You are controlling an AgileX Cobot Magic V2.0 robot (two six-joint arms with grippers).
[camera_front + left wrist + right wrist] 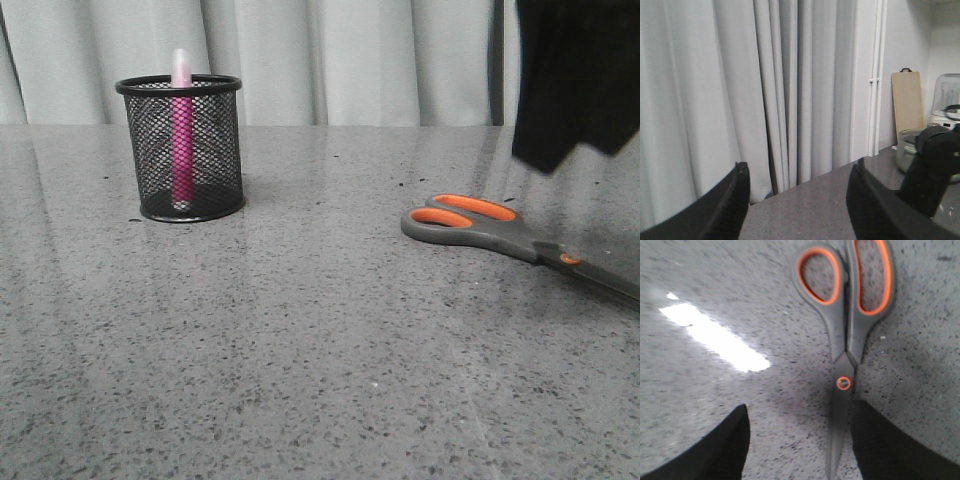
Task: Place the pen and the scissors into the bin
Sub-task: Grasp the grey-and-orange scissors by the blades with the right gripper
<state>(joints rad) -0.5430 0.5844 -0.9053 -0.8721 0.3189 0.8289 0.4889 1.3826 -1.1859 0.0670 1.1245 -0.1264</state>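
Over on the right of the speckled grey table point(300, 340), the right claw point(797, 445) is hanging above the scissors point(500, 232), its fingers spread apart with the dark blades lying between them. The scissors are lying flat and closed, grey handles with orange-lined loops pointing toward the bin point(182, 148). That black mesh cup is standing well apart to the left, the pink pen point(181, 130) already upright inside it, its pale cap poking above the rim. The left claw point(797, 200) is moving, fingers apart, facing the curtain. I'm thinking the thin, smooth blades could slip on the glossy stone if pinched off-centre, and the long scissors could tip the light cup.
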